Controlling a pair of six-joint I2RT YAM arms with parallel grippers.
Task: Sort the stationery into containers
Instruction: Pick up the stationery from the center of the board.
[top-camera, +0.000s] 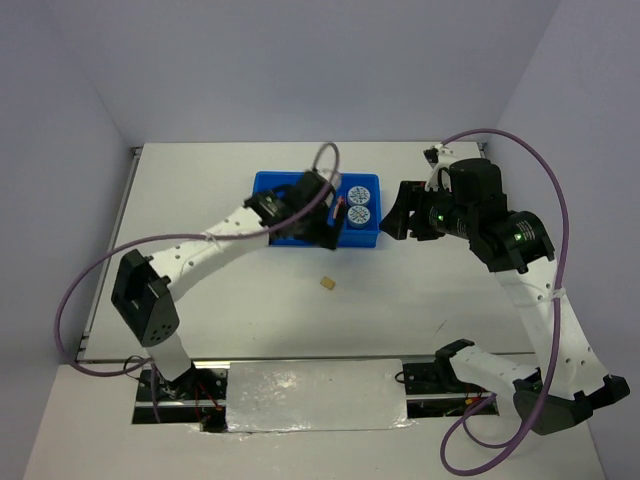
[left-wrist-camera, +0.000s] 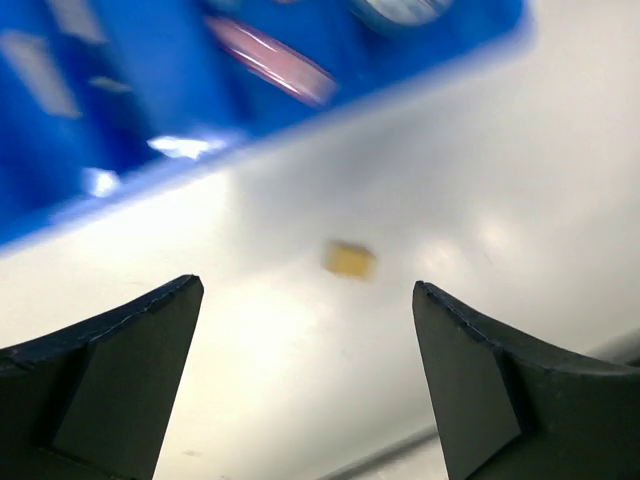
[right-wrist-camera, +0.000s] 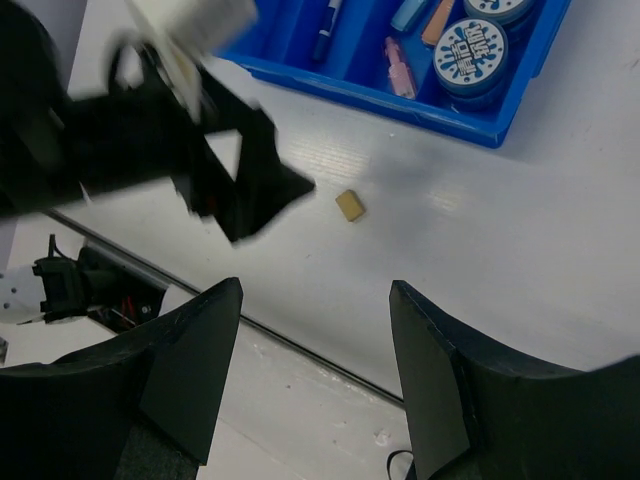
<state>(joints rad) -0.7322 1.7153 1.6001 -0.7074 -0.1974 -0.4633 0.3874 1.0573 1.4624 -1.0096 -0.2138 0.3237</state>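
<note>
A tan eraser block (top-camera: 326, 284) lies on the white table in front of the blue tray (top-camera: 262, 184). Two round lidded tubs sit in the tray's right compartment. My left gripper (top-camera: 324, 236) is open and empty above the tray's front edge; its wrist view shows the eraser (left-wrist-camera: 349, 259) ahead between the fingers (left-wrist-camera: 120, 380), with the tray (left-wrist-camera: 100, 130) beyond. My right gripper (top-camera: 398, 222) is open and empty just right of the tray. The right wrist view shows the eraser (right-wrist-camera: 349, 206), lidded tubs (right-wrist-camera: 470, 50), a pen (right-wrist-camera: 328, 25) and pink (right-wrist-camera: 400, 68) and orange (right-wrist-camera: 438, 20) pieces in the tray (right-wrist-camera: 470, 125).
The left arm's gripper (right-wrist-camera: 250, 185) crosses the right wrist view left of the eraser. The table's near edge with a metal strip (top-camera: 315, 395) and cables lies below. White walls close in the table at the back and sides.
</note>
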